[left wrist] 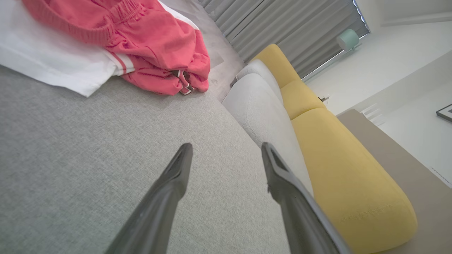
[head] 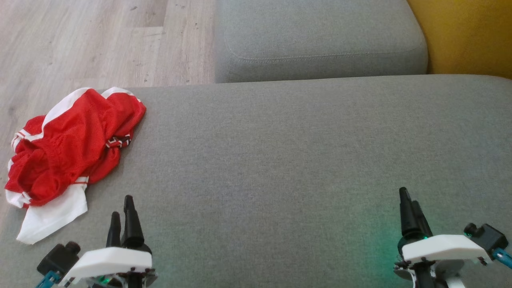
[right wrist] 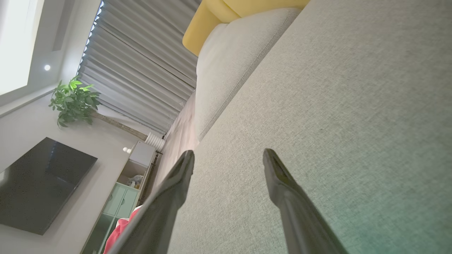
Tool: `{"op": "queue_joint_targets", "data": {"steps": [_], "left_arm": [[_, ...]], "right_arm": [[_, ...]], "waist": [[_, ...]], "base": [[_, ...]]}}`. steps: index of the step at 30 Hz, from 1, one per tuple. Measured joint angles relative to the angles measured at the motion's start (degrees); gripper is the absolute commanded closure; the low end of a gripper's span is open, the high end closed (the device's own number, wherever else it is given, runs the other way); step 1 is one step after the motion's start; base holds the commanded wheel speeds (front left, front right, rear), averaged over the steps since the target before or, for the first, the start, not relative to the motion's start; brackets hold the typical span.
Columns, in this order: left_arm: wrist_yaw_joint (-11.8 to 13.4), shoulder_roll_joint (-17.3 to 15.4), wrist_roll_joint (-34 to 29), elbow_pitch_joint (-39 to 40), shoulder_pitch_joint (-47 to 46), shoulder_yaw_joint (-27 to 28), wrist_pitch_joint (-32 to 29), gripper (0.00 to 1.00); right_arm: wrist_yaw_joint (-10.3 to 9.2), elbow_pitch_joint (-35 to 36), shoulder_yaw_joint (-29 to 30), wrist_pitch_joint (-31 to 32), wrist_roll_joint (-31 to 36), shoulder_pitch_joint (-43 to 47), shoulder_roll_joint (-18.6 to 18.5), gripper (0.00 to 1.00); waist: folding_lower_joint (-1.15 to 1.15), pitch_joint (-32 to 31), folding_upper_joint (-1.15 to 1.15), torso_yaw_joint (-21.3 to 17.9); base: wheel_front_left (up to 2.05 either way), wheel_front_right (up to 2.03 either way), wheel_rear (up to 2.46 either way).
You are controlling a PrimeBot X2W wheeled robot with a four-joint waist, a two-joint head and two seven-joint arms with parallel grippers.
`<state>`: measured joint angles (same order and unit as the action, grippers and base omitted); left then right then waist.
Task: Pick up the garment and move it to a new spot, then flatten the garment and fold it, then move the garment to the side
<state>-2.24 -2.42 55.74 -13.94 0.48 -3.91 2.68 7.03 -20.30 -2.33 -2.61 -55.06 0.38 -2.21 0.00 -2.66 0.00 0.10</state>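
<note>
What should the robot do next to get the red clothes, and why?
Probably reach the left end effector forward and left toward the red clothes. They lie crumpled and untouched at the left edge of the grey cushion, and that end effector is open, empty and the nearer one.

Left gripper (head: 121, 207): lower left of head view, dark fingers (left wrist: 171, 187) pointing up, spread apart, empty.
Right gripper (head: 409, 198): lower right of head view, dark fingers (right wrist: 287, 190) pointing up, spread apart, empty.
</note>
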Motion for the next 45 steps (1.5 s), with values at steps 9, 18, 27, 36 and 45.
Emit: {"op": "queue_joint_targets", "data": {"steps": [9, 18, 27, 36, 45], "left_arm": [[0.74, 0.0, -6.28, 0.89, 0.09, -1.64, 1.54, 0.0], [1.31, -0.02, -12.39, 1.41, 0.24, -2.82, 3.03, 0.0], [1.83, -0.05, -18.82, 1.69, 1.08, -3.92, 4.57, 0.0], [2.31, -0.07, -24.41, 1.63, 1.08, -5.42, 6.0, 0.0], [2.85, -0.13, -30.69, 1.02, 1.08, -6.35, 7.17, 0.0]], "right_arm": [[0.0, -0.16, -1.36, -1.63, 6.22, -0.12, -0.01, 0.0], [0.0, -0.26, -2.85, -3.04, 12.37, -0.21, -0.03, 0.0], [0.0, -0.87, -3.01, -4.55, 18.84, -1.1, -0.07, 0.0], [0.0, -1.47, -3.07, -5.82, 24.75, -1.11, -0.08, 0.0], [0.01, -2.81, -2.26, -7.06, 31.62, -1.12, -0.1, 0.0]], "waist": [[0.0, -0.59, 0.0, 0.19], [0.0, -0.94, 0.0, 0.24], [0.0, -1.48, 0.0, 0.16], [0.0, -1.88, 0.0, 0.21], [0.0, -2.3, 0.0, 0.2]], "base": [[0.0, 0.0, 0.0], [0.0, 0.0, 0.0], [0.0, 0.0, 0.0], [0.0, 0.0, 0.0], [0.0, 0.0, 0.0]]}}
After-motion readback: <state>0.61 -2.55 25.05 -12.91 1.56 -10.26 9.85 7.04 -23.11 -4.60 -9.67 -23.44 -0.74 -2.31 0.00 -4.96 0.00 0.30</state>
